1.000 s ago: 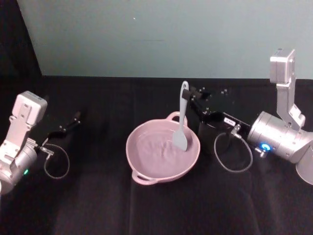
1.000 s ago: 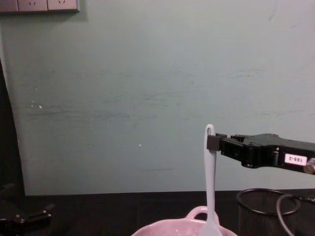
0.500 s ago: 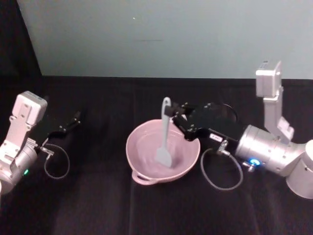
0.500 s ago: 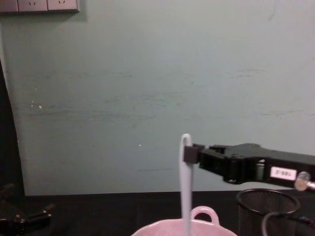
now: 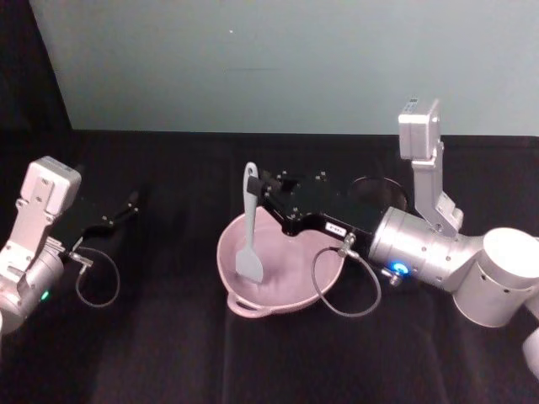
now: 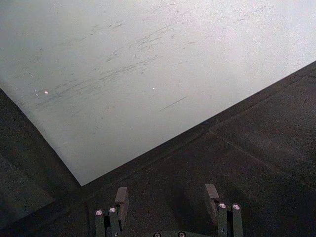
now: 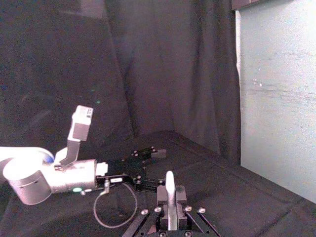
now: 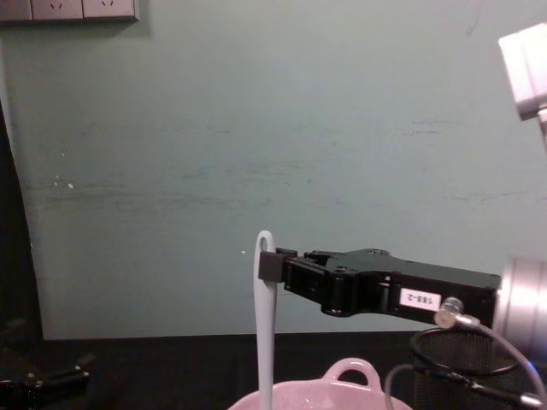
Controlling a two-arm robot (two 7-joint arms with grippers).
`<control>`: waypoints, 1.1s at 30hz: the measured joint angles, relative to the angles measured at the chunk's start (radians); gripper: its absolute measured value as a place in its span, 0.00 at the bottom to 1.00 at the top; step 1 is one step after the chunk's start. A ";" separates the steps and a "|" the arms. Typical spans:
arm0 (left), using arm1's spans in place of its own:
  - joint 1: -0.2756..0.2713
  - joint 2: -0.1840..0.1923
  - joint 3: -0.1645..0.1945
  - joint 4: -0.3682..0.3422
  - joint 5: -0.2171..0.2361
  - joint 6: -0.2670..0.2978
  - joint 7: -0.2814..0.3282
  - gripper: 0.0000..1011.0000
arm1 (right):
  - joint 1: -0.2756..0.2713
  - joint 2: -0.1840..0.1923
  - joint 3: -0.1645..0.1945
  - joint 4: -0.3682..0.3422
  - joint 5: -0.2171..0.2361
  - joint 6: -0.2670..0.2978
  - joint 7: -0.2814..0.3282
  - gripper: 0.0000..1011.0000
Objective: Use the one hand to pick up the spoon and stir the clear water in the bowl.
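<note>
**Right gripper (image 5: 261, 190), stirring step.** Its fingers (image 7: 179, 194) are clenched on the spoon (image 5: 249, 229), high on the handle just under the hole end. The spoon hangs nearly upright. Its flat head is down inside the bowl (image 5: 224, 261), toward the bowl's left side. In the chest view the handle rises straight up in front of the pink rim. I cannot make out the water surface, so I only judge that the head is wetted.

Outward from the fingers, the black labelled gripper body reaches across the bowl from the right. The grey cable loops low over the bowl's near right rim. The wire-mesh cup (image 8: 461, 363) stands behind the arm.

The left gripper (image 6: 166, 197) is parked well to the left above the black table (image 5: 168, 353), fingers released, nothing between them.

I judge the pick-up done and the stir in hand. The next move calls for sweeping the head round inside the wall at a constant height. The head must stay clear of the rim so the bowl is not shoved, and the cable loop needs watching.
</note>
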 joint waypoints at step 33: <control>0.000 0.000 0.000 0.000 0.000 0.000 0.000 1.00 | -0.031 0.052 0.112 0.034 -0.001 -0.021 -0.045 0.10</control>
